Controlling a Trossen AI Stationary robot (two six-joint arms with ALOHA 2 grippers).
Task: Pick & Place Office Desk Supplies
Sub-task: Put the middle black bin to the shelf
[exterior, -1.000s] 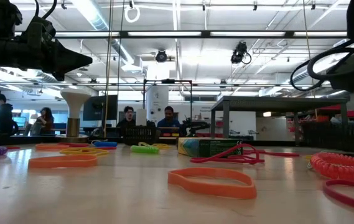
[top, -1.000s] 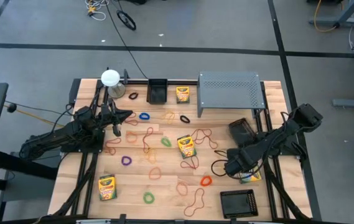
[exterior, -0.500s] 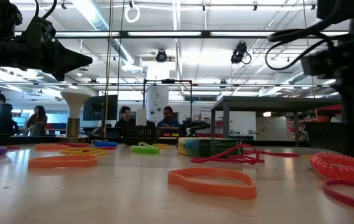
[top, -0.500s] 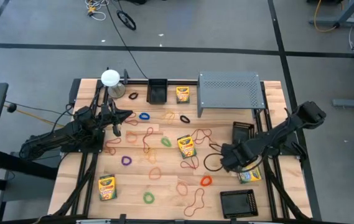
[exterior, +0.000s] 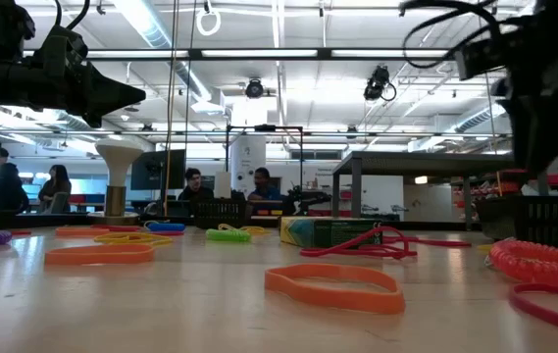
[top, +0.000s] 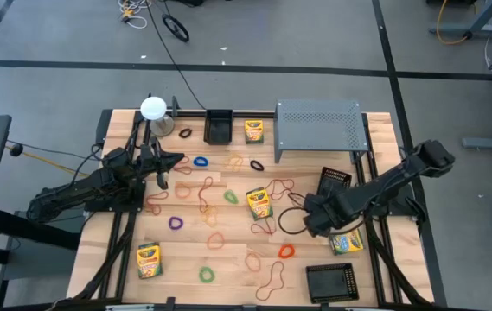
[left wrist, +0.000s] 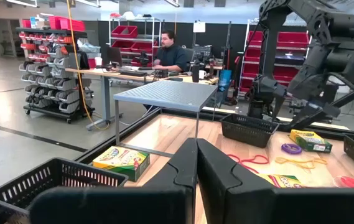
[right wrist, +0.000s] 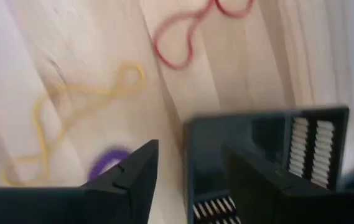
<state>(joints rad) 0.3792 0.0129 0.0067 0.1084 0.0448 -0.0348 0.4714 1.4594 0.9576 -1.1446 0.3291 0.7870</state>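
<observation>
crayon box (left wrist: 122,163) print unreadable; right pincer (right wrist: 186,165) parted above table.

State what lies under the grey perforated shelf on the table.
Looking down, the shelf hides the space beneath. The left wrist view shows bare wood under it; the far part stays unseen.

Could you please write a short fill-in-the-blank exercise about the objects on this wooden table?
1. The white round-topped object stands at the far ____ corner of the table.
2. The grey perforated metal shelf stands on the table's ____ half.
3. The yellow-and-green crayon box in the table's middle lies ____ the two hands.
4. The fingers of the right hand are ____.

Missing words: left; right; between; open
</observation>
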